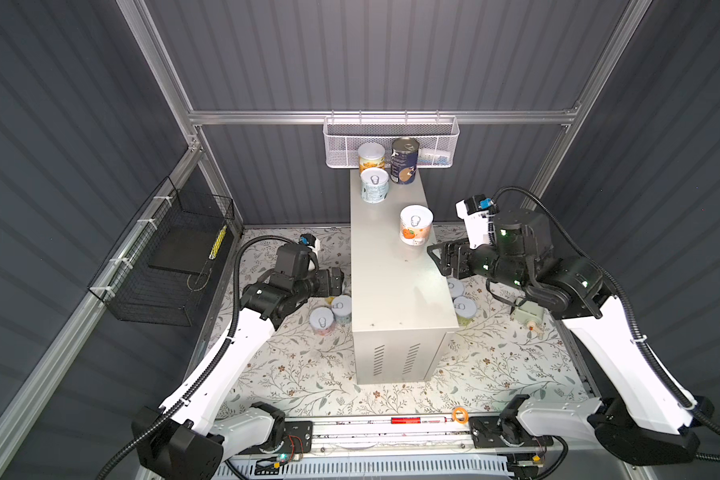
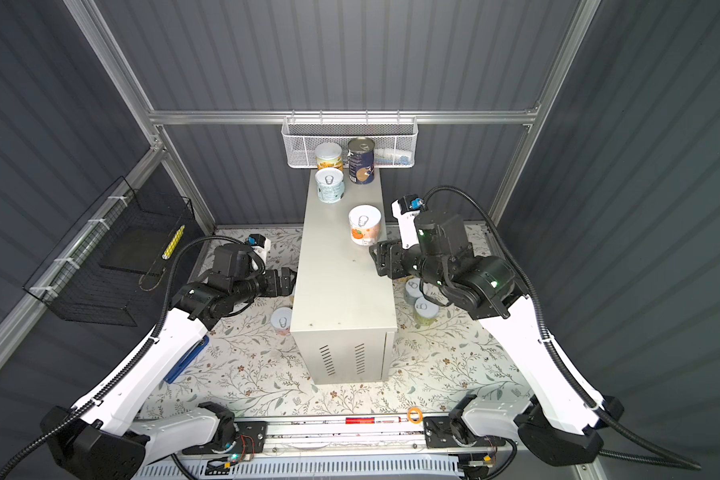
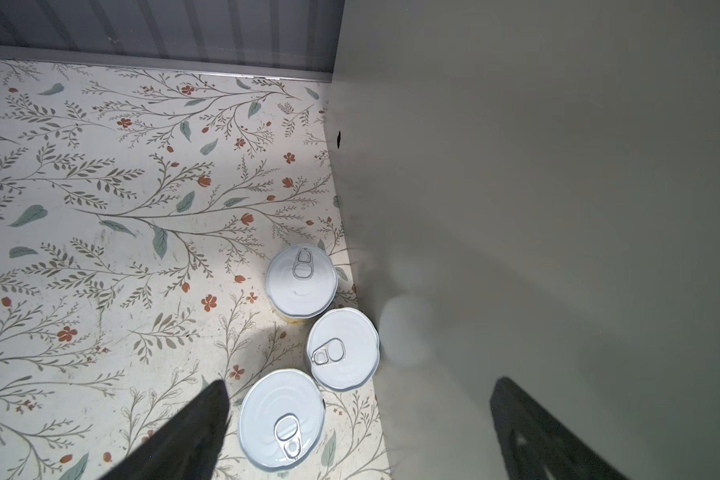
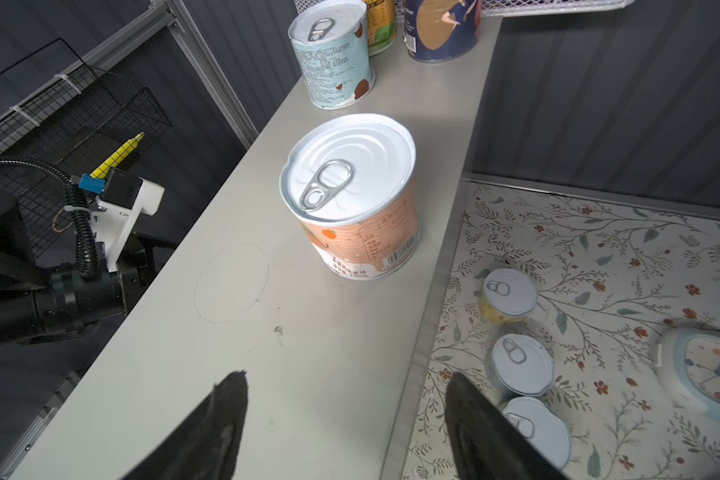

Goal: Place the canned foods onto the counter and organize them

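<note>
standing on the counter [image 1: 395,282] in both top views are four canned foods [image 1: 415,224]. left wrist: left gripper [image 3: 362,384] jaws wide apart above three floor cans [image 3: 301,278]. right wrist: right gripper [image 4: 346,376] jaws apart, empty, facing the orange can [image 4: 350,199].

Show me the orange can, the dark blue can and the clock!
orange can [image 4: 350,166]: right wrist view, on its white pull-tab lid.
dark blue can [image 1: 404,167]: in a top view, on its side label.
clock [image 4: 713,370]: right wrist view, on its face by the hands.
</note>
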Robot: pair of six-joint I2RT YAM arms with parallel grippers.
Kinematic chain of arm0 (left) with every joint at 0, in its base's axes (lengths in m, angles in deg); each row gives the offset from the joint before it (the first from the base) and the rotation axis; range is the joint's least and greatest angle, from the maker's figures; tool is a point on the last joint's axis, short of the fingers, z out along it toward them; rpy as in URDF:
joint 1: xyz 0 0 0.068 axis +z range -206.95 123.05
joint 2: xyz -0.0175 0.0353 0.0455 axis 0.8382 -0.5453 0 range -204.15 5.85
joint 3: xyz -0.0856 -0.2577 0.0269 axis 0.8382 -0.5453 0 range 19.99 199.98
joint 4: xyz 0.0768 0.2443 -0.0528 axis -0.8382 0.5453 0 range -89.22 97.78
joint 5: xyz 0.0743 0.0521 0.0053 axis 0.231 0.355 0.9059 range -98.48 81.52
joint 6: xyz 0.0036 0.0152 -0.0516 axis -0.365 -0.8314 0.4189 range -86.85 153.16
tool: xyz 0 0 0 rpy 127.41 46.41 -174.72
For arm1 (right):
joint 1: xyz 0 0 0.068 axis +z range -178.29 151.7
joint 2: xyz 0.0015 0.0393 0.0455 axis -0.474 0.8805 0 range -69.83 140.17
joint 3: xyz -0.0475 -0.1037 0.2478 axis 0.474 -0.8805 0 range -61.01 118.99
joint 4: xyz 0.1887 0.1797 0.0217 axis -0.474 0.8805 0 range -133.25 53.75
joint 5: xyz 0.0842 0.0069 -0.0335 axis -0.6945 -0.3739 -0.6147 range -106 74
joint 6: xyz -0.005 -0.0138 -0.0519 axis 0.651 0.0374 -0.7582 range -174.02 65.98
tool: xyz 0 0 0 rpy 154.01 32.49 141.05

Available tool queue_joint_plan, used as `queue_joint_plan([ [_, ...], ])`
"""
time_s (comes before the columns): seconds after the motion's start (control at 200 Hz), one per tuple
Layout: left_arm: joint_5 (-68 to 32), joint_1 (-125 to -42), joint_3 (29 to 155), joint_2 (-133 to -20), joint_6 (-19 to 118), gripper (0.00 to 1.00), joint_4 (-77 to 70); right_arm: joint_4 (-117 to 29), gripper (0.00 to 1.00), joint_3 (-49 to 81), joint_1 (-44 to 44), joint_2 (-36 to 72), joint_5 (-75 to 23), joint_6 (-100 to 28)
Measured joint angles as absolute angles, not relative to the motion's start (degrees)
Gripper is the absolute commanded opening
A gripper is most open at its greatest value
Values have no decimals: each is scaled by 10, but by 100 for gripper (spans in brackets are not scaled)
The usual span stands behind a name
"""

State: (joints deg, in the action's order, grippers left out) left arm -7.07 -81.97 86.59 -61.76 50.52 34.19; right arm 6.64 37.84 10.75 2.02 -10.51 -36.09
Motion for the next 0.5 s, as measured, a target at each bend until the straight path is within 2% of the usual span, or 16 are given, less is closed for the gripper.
queue_joint_plan([
  [0.34, -70, -820, 863, -618, 510, 99, 341, 20, 68, 367, 107, 70, -81, -373],
  [0.5, -68, -820, 861, -619, 510, 99, 340, 1, 60, 383, 101, 116, -79, -379],
])
